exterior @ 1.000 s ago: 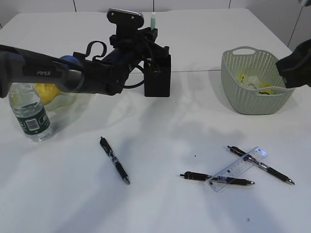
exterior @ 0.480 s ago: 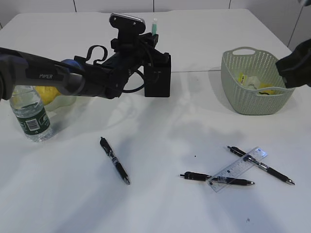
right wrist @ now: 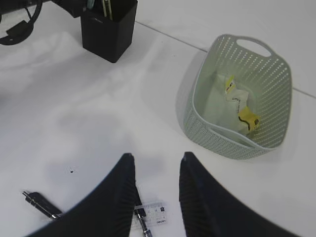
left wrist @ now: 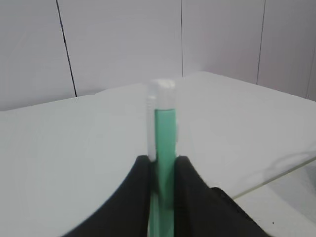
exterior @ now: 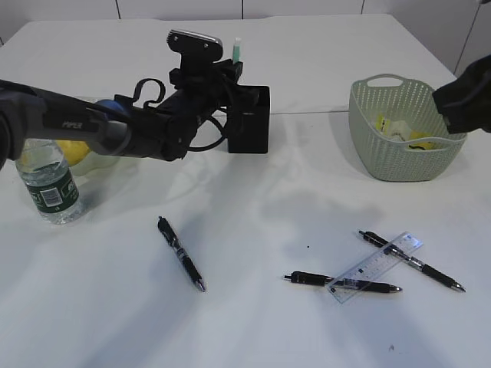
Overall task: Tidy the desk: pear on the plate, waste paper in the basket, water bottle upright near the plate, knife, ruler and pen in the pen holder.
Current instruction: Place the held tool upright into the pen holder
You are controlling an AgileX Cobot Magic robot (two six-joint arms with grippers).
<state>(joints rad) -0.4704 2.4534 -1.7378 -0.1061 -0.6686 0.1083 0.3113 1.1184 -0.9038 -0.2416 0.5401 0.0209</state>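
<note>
My left gripper (exterior: 235,67) (left wrist: 163,160) is shut on a slim green knife (exterior: 237,50) (left wrist: 164,123) with a white end, held upright just above the back left of the black pen holder (exterior: 250,123) (right wrist: 108,29). Thin sticks stand inside the holder. Three black pens (exterior: 181,253) (exterior: 341,282) (exterior: 414,261) and the clear ruler (exterior: 376,267) (right wrist: 153,212) lie on the desk (exterior: 253,322). My right gripper (right wrist: 157,158) hangs open by the basket's right rim. Waste paper (exterior: 395,130) (right wrist: 232,106) lies in the basket (exterior: 403,165) (right wrist: 197,128). The water bottle (exterior: 46,180) stands upright beside the plate (exterior: 100,161), which holds the pear (exterior: 73,149).
The left arm (exterior: 92,123) stretches low across the back left of the desk, partly hiding the plate and pear. The right arm's dark bulk (exterior: 464,100) hangs over the basket's right rim.
The left gripper has moved down a little with the green knife, staying above the pen holder. The right arm has hardly moved.
</note>
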